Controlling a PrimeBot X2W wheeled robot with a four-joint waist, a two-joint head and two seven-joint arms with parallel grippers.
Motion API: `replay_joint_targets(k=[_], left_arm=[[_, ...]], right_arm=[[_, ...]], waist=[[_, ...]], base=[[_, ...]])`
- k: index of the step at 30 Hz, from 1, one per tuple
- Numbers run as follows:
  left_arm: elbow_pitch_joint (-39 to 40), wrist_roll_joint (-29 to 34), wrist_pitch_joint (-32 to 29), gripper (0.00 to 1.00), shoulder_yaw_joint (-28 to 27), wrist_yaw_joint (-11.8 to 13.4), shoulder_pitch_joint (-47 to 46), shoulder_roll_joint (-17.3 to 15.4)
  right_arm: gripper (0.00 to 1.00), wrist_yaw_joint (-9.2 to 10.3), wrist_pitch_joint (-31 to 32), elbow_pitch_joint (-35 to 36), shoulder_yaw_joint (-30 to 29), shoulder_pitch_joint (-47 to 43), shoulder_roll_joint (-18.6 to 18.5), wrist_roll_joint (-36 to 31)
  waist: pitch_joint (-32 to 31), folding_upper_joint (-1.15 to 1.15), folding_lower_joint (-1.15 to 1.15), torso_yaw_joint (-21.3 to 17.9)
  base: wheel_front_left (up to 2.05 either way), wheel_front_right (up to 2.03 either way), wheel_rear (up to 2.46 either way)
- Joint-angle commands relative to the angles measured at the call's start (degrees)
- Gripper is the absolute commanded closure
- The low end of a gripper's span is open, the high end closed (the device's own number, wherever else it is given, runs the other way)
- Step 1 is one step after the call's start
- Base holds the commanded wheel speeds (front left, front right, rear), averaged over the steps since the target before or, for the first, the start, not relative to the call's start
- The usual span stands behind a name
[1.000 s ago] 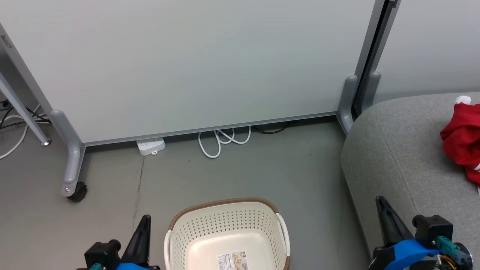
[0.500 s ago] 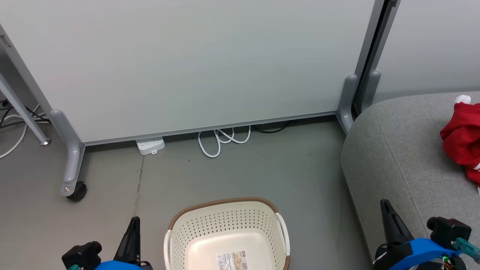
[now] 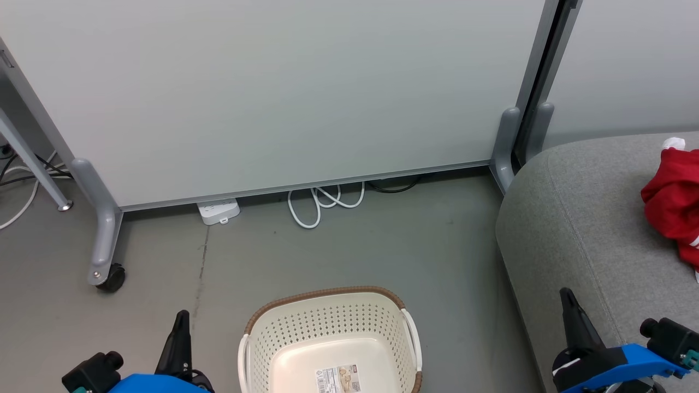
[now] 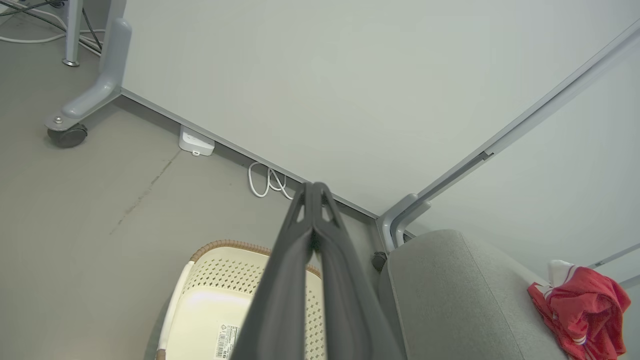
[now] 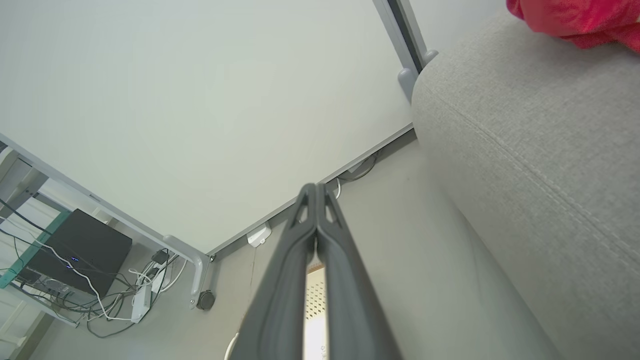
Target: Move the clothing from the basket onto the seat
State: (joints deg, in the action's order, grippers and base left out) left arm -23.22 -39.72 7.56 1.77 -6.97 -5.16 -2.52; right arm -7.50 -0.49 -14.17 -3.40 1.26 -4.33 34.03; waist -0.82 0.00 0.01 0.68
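Showing black box (image 5: 80, 245), right wrist view; clothing (image 3: 674, 202) on seat (image 3: 579, 218); all fingers (image 4: 285, 290) pressed together.

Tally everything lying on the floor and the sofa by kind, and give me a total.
Basket: 1
Sofa: 1
Red clothing heap: 1
White power strips: at least 2
Coiled white cable: 1
Total: at least 6

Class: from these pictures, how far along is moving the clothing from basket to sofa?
Done: red white-trimmed clothing lies on the light grey fabric sofa; the oval cream perforated plastic basket shows a bare bottom. In hand: nothing; left gripper and right gripper are shut, empty. Left: apparently nothing, though the basket's near end is cut off.
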Motion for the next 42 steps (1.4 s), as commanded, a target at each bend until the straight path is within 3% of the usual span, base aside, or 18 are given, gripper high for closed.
replay_joint_targets(k=[1,42], left_arm=[[1.30,-2.12,-0.52,1.00,-0.77,-0.19,-1.07,-0.24],[5.66,-29.16,-7.89,1.00,-4.90,-0.40,-1.31,-0.39]], right_arm=[[1.00,0.00,0.32,0.90,-0.29,1.95,0.03,2.44],[1.00,0.01,4.02,0.59,-1.87,3.92,0.84,32.35]], waist=[[0.02,0.00,-0.01,-0.01],[0.44,0.00,-0.01,-0.30]], base=[[0.00,0.00,0.00],[0.00,0.00,0.00]])
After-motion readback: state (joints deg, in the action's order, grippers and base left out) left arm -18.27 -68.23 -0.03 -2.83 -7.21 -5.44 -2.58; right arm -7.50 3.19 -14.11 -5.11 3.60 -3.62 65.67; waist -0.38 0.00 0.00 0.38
